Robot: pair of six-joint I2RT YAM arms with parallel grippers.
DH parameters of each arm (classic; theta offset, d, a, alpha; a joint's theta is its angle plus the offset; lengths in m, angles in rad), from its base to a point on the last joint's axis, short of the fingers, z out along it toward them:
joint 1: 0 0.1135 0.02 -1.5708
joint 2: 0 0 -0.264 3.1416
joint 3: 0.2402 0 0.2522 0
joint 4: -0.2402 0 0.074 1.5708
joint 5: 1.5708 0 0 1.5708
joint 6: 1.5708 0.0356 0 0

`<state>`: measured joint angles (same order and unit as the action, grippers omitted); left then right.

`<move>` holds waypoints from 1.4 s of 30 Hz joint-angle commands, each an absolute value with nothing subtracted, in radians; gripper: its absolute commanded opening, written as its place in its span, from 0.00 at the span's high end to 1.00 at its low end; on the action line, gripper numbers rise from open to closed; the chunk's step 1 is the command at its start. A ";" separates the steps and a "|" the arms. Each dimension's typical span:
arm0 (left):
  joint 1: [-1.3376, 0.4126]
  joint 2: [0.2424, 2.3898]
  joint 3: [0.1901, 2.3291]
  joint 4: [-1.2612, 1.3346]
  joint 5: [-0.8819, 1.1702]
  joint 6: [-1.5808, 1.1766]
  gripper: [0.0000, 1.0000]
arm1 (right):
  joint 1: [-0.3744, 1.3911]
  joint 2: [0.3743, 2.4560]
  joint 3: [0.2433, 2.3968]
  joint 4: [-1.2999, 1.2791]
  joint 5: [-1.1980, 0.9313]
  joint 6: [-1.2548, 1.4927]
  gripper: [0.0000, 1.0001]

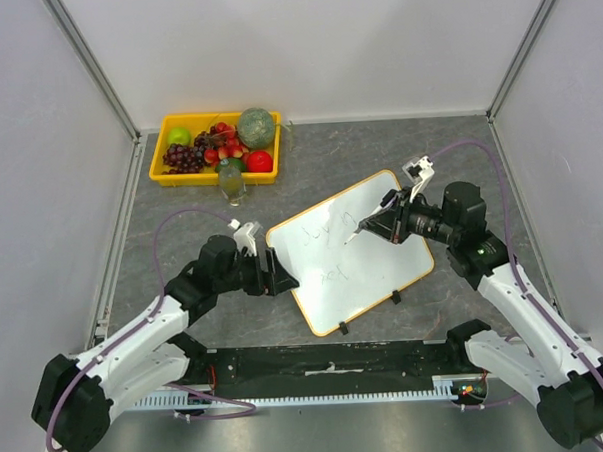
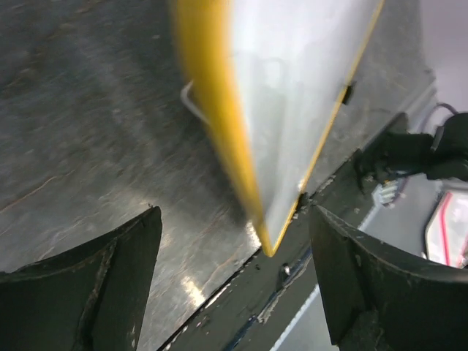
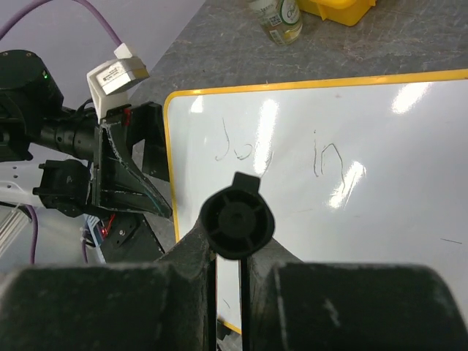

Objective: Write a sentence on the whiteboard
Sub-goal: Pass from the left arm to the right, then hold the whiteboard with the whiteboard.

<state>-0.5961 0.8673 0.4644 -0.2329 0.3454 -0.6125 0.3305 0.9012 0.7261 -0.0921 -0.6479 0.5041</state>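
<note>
1. Clearly the writing is under way: the whiteboard [image 1: 378, 258] lies skewed on the grey surface [image 1: 181, 221], mid-scene between the two arms. The sentence [image 3: 245, 150] reads "Joy in" on its first line.
2. Fainter marks sit on a second line in the top view, too faint to read, so I cannot tell whether the sentence is finished. My judgement is that most of it is done, with at most a few strokes and the lift-off left.
3. The right gripper [image 1: 391, 222] is clamped narrow on a black marker [image 1: 367, 226]. Its tip points down over the middle of the board; I cannot tell if it touches.
4. The left gripper [image 1: 277, 270] stands wide at the board's left edge, jaws either side of the frame without pinching it.
5. Only the right wrist view makes the words legible, but its own marker hides the second line.
6. Only the left wrist view shows the gaps between the open fingers and the board's blurred orange corner.
7. Only the top view gives the whole layout: both arms, the board's full outline, and the yellow fruit tray [image 1: 158, 157] with a small bottle [image 1: 232, 184] at the far left, well apart from the board.
</note>
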 commanded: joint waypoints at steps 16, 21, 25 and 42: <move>-0.539 1.201 0.324 0.578 0.580 -0.609 0.98 | 0.327 0.864 0.723 -0.057 -0.615 0.482 1.00; -0.467 1.189 0.347 0.468 0.613 -0.526 0.98 | 0.328 0.858 0.716 -0.061 -0.592 0.454 1.00; -0.376 1.180 0.356 0.402 0.682 -0.483 0.98 | 0.334 0.842 0.707 -0.061 -0.552 0.422 1.00; -0.288 1.226 0.359 0.377 0.745 -0.437 0.98 | 0.781 0.758 0.531 0.123 -0.007 0.350 1.00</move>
